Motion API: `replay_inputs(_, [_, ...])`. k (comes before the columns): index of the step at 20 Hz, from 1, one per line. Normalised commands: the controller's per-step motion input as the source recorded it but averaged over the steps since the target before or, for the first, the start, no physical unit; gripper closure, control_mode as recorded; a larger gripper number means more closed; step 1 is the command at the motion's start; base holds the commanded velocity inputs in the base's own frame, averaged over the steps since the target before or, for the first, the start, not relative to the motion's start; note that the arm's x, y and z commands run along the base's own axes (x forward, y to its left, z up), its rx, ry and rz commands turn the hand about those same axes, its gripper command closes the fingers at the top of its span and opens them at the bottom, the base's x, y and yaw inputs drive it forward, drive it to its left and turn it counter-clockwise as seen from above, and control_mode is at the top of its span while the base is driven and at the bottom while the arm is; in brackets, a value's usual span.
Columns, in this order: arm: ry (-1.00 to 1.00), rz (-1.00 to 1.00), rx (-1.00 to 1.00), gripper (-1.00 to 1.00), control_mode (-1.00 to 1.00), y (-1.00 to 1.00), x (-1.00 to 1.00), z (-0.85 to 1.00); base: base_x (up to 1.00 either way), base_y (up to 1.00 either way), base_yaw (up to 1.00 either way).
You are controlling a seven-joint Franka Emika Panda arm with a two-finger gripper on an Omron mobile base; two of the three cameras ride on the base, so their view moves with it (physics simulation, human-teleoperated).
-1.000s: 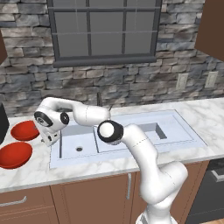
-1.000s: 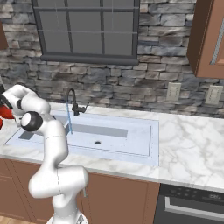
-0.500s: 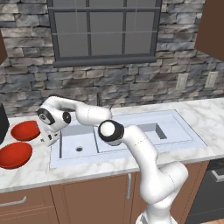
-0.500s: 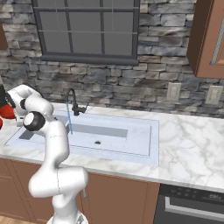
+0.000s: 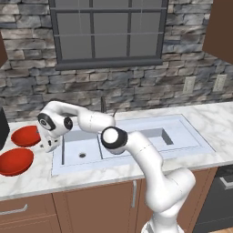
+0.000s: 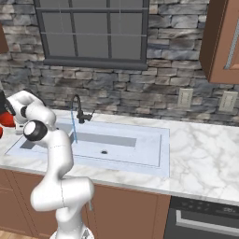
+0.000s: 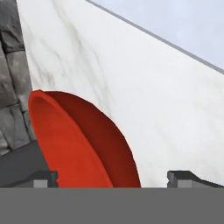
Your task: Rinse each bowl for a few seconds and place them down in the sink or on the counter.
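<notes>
in the hand view the gripper [image 7: 111, 177] is seen with its jaws spread wide and nothing held; one dark tip stands at each lower corner, and the rim of the far bowl [image 7: 74, 144] rises between them, nearer the left tip than the right. the coming grasp is judged to turn on this: the bowl lies straight ahead of the open jaws and just below them, with its rim running roughly across the gap, so one finger would have to pass inside the rim and the other outside. whether a tip already touches the rim cannot be told, since the lower edge of that view is cut off.

in the left base view the near bowl [image 5: 15, 161] is seen on the counter [image 5: 36, 181] at the front left, well clear of the hand. just behind it lies the far bowl [image 5: 26, 135], with the gripper [image 5: 48, 145] at its right edge, between that bowl and the sink [image 5: 136, 136]. both bowls sit upright and apart from each other, left of the sink, and neither is yet judged rinsed.

farther off, in the right base view, a thin stream is seen falling from the faucet [image 6: 78, 110] into the sink, so the bowl would have to be carried rightward to it.
</notes>
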Motion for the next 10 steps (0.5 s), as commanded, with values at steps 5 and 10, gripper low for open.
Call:
replay_inputs(5, [0.25,0.0,-0.33,1.0,-1.0,0.73,0.39,0.0,0.0,0.0,0.0])
replay_inputs(10, [0.25,0.0,-0.3,1.0,-1.0,0.57,0.47,0.0,0.0,0.0,0.0])
